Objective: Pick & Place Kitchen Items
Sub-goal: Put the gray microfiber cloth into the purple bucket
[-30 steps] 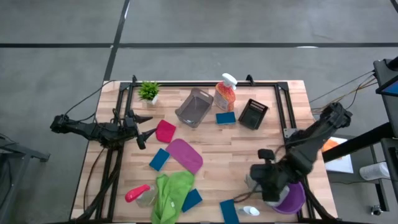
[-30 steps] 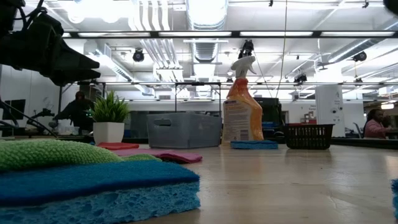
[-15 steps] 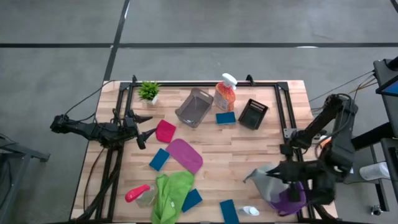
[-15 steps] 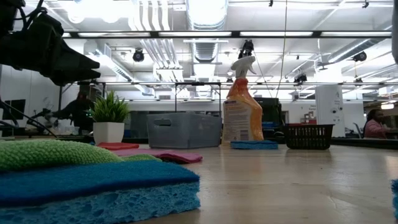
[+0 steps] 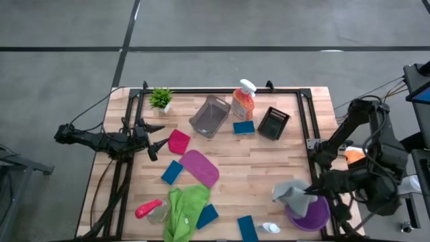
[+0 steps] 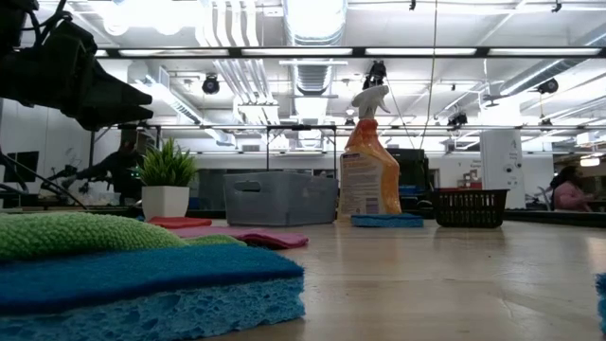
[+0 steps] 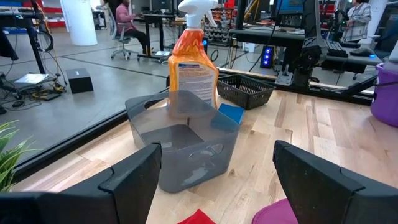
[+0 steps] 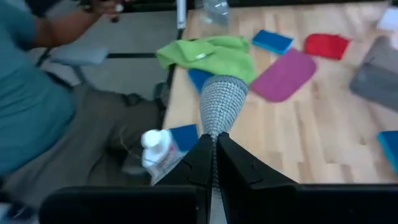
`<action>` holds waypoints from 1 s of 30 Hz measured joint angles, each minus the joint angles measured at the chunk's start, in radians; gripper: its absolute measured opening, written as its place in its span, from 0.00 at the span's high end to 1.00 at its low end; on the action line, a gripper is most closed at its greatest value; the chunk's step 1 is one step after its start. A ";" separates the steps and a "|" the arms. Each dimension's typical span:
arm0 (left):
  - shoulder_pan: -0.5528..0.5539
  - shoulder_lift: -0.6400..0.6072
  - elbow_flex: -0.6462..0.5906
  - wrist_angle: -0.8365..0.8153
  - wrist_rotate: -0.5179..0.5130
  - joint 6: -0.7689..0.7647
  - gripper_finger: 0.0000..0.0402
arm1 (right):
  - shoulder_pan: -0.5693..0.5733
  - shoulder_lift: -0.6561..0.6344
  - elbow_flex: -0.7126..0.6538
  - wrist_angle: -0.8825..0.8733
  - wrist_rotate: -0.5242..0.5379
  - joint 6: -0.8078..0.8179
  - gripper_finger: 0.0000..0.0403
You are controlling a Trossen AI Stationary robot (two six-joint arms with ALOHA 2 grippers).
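Two grippers: right gripper [image 8: 214, 163] pinching grey cloth [image 8: 219, 106]; left gripper [image 7: 214, 171] wide, wood table [image 5: 248, 151].

Overhead view straight down, low view level at tabletop, both sharing spray bottle [image 5: 243, 99], wrist views close.

No legible text anywhere. The orange spray bottle [image 7: 193, 59] has a label on its side, w/ print too small to read in the left wrist view; same in the low view [image 6: 369, 180], where the label faces the camera but the lettering is a blur. No brands, nos. or signs readable on the grey bin [image 7: 186, 146] just in front of the bottle, nor on the black basket [image 7: 247, 90] beside it.
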 joint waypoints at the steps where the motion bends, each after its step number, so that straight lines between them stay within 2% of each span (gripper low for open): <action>1: 0.000 0.000 0.000 0.000 0.000 0.000 0.22 | 0.004 0.010 0.027 -0.020 -0.016 0.013 0.96; 4: 0.000 0.000 0.000 0.000 0.000 0.000 0.22 | 0.008 0.050 0.113 -0.107 -0.084 0.092 0.96; 9: 0.000 0.000 0.000 0.000 0.000 -0.001 0.22 | 0.008 0.151 0.255 -0.330 -0.256 0.315 0.96; 15: 0.000 0.000 0.000 0.000 0.000 -0.007 0.22 | 0.008 0.240 0.332 -0.323 -0.358 0.419 0.96; 22: 0.000 0.001 0.000 0.000 -0.003 -0.007 0.22 | -0.014 0.335 0.282 -0.328 -0.466 0.446 0.96; 30: 0.000 0.002 0.000 0.000 -0.003 -0.007 0.22 | -0.043 0.405 0.133 -0.328 -0.556 0.454 0.96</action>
